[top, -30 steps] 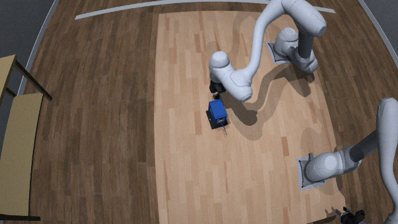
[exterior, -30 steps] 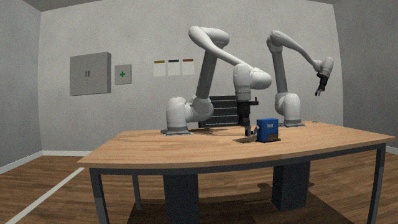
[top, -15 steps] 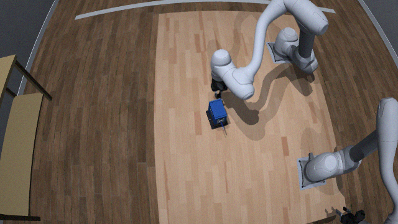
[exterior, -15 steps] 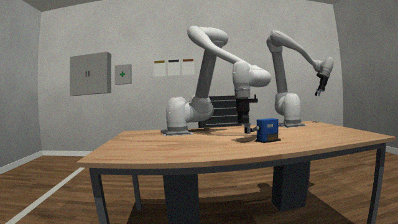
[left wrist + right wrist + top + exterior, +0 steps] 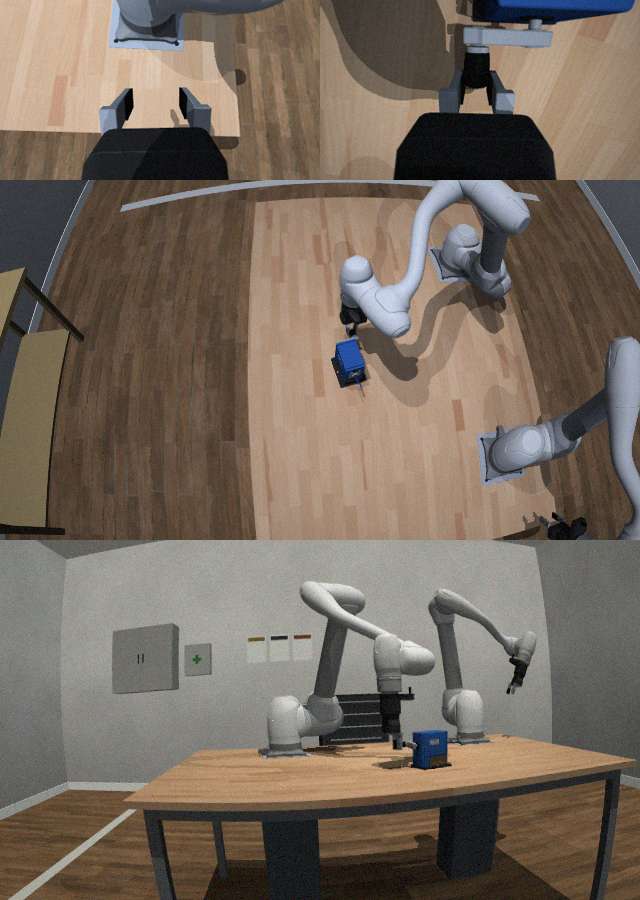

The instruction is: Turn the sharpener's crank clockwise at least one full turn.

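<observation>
Tabletop: pale wood (image 5: pixel 290 460) (image 5: pixel 300 785) (image 5: pixel 84 80) (image 5: pixel 577 120), its long edge foremost in the exterior view.
Pencil sharpener: blue (image 5: pixel 350 355) (image 5: pixel 423 749) (image 5: pixel 565 9), upright on the tabletop, a thin stick (image 5: pixel 359 385) poking from the end opposite the crank.
Crank: grey arm (image 5: pixel 353 338) (image 5: pixel 411 745) (image 5: pixel 509 37), reaching sideways from its shaft to a black knob (image 5: pixel 477 68).
Right gripper: (image 5: pixel 351 331) (image 5: pixel 397 742) (image 5: pixel 477 80) pointing down, fingers clenched around the knob.
Left gripper: (image 5: pixel 549 519) (image 5: pixel 510 688) (image 5: pixel 156 103) well apart from the sharpener, fingers spread, grasping nothing.
Back wall: grey cabinet (image 5: pixel 145 660), first-aid box (image 5: pixel 205 659) beside it.
</observation>
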Robot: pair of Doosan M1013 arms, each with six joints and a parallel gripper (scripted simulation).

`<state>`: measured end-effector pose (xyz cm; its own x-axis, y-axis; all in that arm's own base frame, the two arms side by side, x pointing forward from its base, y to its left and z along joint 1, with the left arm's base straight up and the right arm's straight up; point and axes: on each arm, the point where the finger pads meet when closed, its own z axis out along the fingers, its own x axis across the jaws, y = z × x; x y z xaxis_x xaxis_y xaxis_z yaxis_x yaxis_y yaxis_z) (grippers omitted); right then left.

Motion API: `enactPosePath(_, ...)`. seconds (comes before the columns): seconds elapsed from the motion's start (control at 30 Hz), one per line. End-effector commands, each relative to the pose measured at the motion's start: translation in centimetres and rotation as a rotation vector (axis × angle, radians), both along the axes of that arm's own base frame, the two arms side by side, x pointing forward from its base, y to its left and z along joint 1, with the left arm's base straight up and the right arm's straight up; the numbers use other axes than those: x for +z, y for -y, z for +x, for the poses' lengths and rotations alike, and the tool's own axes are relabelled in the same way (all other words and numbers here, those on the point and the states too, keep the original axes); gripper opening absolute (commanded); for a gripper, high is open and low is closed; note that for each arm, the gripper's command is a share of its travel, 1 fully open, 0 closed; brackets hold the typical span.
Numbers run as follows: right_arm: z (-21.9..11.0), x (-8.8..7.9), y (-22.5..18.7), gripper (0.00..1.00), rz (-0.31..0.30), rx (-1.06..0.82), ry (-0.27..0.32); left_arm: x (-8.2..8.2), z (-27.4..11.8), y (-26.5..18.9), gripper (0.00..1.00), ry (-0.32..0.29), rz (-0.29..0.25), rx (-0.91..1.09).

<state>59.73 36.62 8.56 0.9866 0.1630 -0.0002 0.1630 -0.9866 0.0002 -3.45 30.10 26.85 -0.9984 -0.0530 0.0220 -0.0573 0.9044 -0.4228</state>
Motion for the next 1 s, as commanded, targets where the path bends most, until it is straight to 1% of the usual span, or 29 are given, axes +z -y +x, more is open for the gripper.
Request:
enactPosePath(0.0,0.1,0.4,0.0,0.00,0.001,0.000,0.001,0.0,0.0,0.0,1.00,0.000,0.001,0.000)
enactPosePath(0.43,0.4,1.5,-0.1,0.00,0.001,0.000,0.001,0.0,0.0,0.0,1.00,0.000,0.001,0.000)
enactPosePath(0.97,0.4,1.6,-0.1,0.00,0.001,0.000,0.001,0.0,0.0,0.0,1.00,0.000,0.001,0.000)
